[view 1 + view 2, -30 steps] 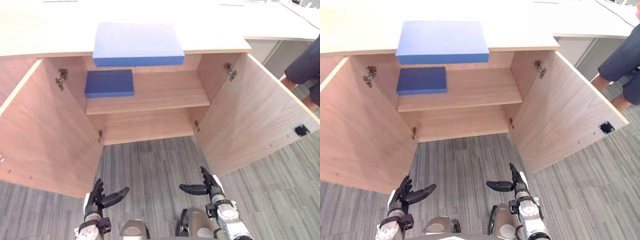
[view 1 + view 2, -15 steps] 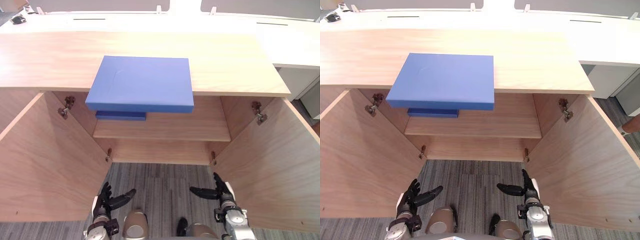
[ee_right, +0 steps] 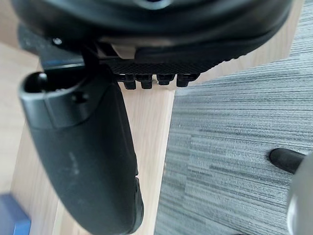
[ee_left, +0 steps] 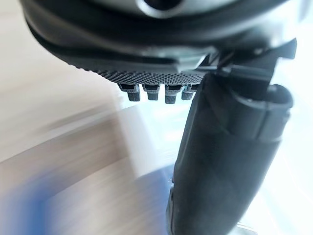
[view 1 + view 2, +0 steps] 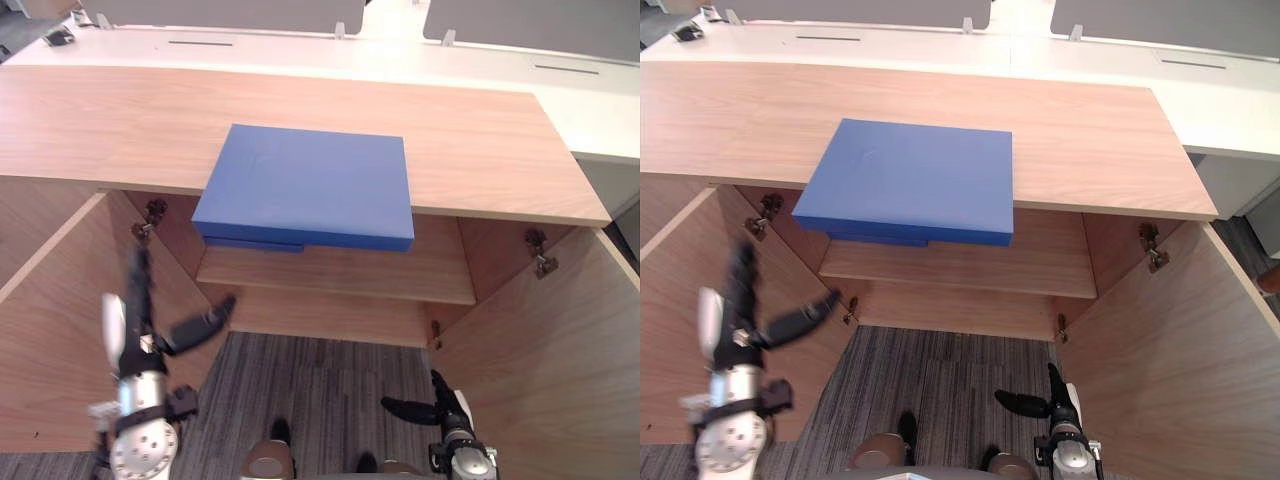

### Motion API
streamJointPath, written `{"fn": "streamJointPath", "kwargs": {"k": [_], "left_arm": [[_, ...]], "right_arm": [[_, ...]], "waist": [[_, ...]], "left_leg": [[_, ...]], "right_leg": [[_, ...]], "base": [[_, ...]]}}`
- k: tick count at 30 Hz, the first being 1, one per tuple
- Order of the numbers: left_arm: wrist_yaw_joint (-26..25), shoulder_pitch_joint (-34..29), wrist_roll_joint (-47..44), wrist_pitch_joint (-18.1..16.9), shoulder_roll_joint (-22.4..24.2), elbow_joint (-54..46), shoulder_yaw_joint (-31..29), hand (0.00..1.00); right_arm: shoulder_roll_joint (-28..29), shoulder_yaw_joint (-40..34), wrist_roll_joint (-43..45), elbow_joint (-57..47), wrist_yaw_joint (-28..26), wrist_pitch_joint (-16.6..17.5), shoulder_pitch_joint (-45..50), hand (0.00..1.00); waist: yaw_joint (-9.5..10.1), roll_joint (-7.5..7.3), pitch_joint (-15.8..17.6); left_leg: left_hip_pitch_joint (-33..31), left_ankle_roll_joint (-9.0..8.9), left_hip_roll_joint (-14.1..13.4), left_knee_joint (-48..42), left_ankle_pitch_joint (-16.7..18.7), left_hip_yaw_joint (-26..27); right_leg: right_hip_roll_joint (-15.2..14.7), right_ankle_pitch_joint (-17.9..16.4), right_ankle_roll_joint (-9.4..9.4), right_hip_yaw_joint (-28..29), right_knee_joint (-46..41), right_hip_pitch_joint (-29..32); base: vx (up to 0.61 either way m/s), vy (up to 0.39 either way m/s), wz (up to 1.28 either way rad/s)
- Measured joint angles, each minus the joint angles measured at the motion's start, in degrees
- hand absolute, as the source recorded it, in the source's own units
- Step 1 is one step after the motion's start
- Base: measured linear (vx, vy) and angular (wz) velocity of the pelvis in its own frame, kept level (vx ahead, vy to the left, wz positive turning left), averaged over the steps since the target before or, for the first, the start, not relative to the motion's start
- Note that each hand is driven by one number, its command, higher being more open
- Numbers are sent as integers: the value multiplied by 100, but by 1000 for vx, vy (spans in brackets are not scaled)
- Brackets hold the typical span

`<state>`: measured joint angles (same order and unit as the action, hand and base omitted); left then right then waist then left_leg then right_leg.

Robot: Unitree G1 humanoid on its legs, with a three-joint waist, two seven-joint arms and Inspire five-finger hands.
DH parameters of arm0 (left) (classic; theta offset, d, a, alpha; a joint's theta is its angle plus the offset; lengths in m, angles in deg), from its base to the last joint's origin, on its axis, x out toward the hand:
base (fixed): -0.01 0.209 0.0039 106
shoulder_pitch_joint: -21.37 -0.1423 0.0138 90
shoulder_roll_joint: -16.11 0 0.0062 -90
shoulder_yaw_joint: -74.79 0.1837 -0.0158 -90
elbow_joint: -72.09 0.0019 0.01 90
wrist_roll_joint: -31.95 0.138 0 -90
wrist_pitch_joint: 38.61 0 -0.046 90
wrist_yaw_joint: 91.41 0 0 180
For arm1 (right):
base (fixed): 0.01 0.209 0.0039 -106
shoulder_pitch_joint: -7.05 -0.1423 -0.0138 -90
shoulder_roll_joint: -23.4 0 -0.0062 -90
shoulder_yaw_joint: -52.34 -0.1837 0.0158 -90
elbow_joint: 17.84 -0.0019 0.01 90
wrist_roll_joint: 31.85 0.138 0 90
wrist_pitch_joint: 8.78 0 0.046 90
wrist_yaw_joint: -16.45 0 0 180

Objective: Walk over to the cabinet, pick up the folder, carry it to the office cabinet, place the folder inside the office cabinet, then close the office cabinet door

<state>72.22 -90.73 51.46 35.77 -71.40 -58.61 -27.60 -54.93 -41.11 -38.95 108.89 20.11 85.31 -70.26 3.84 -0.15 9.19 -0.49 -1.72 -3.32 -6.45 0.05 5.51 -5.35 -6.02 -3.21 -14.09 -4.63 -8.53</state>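
- The flat rectangular blue folder (image 5: 305, 185) lies on the light wooden bench (image 5: 90, 120) that forms the top of the cabinet. Its near edge overhangs the bench front, so that edge is free to be gripped from above and below
- The left hand (image 5: 142, 340) is held up in front of the left cabinet door (image 5: 50, 320), lower than the folder and well apart from it. Its fingers (image 5: 135, 285) are straight, the thumb stands out wide, and it holds nothing. This posture is judged to prepare a reach for the folder
- The right hand (image 5: 443, 408) is low over the grey carpet floor (image 5: 320, 385), near the right cabinet door (image 5: 560, 340). Its fingers are extended and relaxed, and it holds nothing
- Both doors stand wide open, which leaves the inner wooden shelf (image 5: 400, 275) accessible
- A darker blue flat item (image 5: 255, 243) lies on the shelf, mostly hidden under the folder's overhang. Whether it is another folder cannot be told
- Judged status: the pick-up is not yet made. Carrying, placing and door closing remain
- Caution: a one-sided pull on the overhanging edge could tip the folder off the bench, so support from both hands is advisable
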Motion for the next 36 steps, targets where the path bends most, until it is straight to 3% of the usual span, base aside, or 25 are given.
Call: {"fn": "streamJointPath", "kwargs": {"k": [2, 5, 10, 14, 24, 32, 33, 36], "left_arm": [[28, 213, 199, -388, -63, -228, 129, 100], [121, 162, 233, -435, -47, 4, 185, 100], [188, -117, 227, -8, 200, 714, 168, 100], [327, -156, 264, 88, 186, 747, 168, 100], [570, 192, 1352, 104, -243, 1033, 533, 100], [546, 716, 2473, 520, -368, 1941, 1032, 100], [526, 841, 2603, 554, -372, 2052, 1076, 0], [467, 1133, 3004, 712, -405, 2323, 1104, 0]], "right_arm": [[-10, 30, -3, -2, -7, 63, -78, 100], [-11, 47, -3, -7, -12, 74, -148, 100], [-8, 41, -5, 44, -11, 69, -70, 100], [10, 34, -5, 76, -12, 68, -69, 100], [4, 104, -8, 142, -113, 69, -74, 100], [-51, 168, -117, 339, -137, 69, -57, 100], [-59, 167, -117, 339, -140, 69, -53, 100], [-66, 164, -117, 338, -153, 68, -54, 100]], "waist": [[-79, 121, -137], [-77, 153, -159], [-74, -13, -129], [-90, -138, -151], [-174, -100, -182], [-288, -9, -277], [-299, -7, -281], [-309, -10, -293]], "left_leg": [[104, 20, 22, 53, 13, 60], [168, 26, 3, 160, 12, 194], [360, 55, 28, 717, -246, 260], [390, 57, 47, 848, -398, 278], [616, 97, 130, 1179, -505, 364], [635, 98, 106, 1178, -508, 481], [636, 98, 99, 1178, -508, 492], [657, 97, 82, 1182, -507, 525]], "right_leg": [[-16, 55, -44, 143, 21, -44], [-9, 95, -33, 272, 81, -45], [-21, 100, -11, 343, 105, 84], [-20, 140, -9, 360, 105, 119], [-57, 146, -20, 462, 141, 56], [-25, 179, -27, 581, 186, 68], [-18, 181, -24, 591, 188, 69], [2, 192, -8, 622, 192, 76]], "base": [[36, 29, -16], [-38, 12, -24], [-66, -4, -6], [3, 0, -2], [-12, 4, -3], [-1, -7, -8], [1, -19, -6], [-6, -15, -6]]}}
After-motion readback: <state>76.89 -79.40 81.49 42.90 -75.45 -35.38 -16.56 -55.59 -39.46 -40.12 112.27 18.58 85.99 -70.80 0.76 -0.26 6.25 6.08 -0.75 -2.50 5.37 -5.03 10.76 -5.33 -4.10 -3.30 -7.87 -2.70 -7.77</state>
